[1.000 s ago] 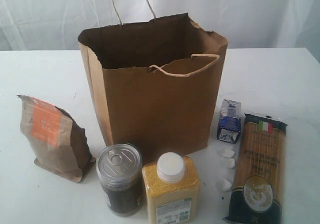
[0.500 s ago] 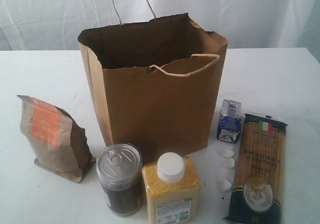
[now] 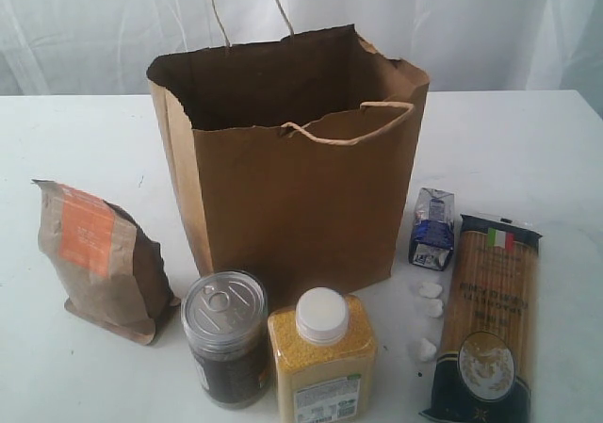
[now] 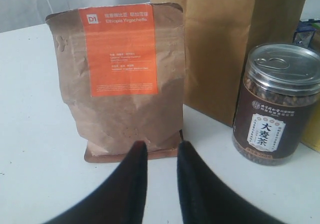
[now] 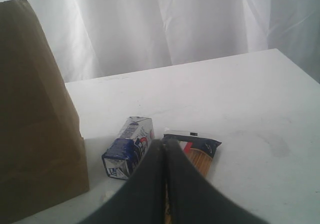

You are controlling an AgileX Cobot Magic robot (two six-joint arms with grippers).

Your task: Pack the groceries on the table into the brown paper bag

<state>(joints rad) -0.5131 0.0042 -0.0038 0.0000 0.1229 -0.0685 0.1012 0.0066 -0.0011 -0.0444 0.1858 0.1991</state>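
Progress: nothing is visibly packed. Five groceries sit on the worktop [image 3: 75, 131] outside the brown paper bag [image 3: 292, 197], which stands open at frame centre.
- brown pouch with orange label [image 3: 99, 258]: upright, lower left.
- pull-tab dark can [image 3: 224, 338] and white-capped yellow-grain jar [image 3: 322, 357]: bottom centre, side by side, just in front of the bag.
- small blue-white carton [image 3: 432, 228]: just right of the bag.
- long spaghetti pack [image 3: 488, 319]: flat, lower right.
- small white lumps [image 3: 429, 291]: between jar and pack, unidentified.

The bag's floor is hidden behind its front wall, so its contents cannot be told. Judgement: the task is at or near its start, with all five visible items left to pack.

Pincers: neither shows in the exterior view. In the left wrist view the left pincer [image 4: 160, 151] has its fingers a narrow gap apart and empty, aimed at the pouch's base; whether it touches cannot be told. In the right wrist view the right pincer [image 5: 163, 146] is fully closed and empty, pointing toward the carton and the end of the spaghetti pack.

Views: only the left wrist view resolves the print, "Ethiopia Yirgacheffe" on the pouch, and the dark contents behind the can's clear wall. Only the exterior view shows the bag's mouth, its handles and the whole layout.
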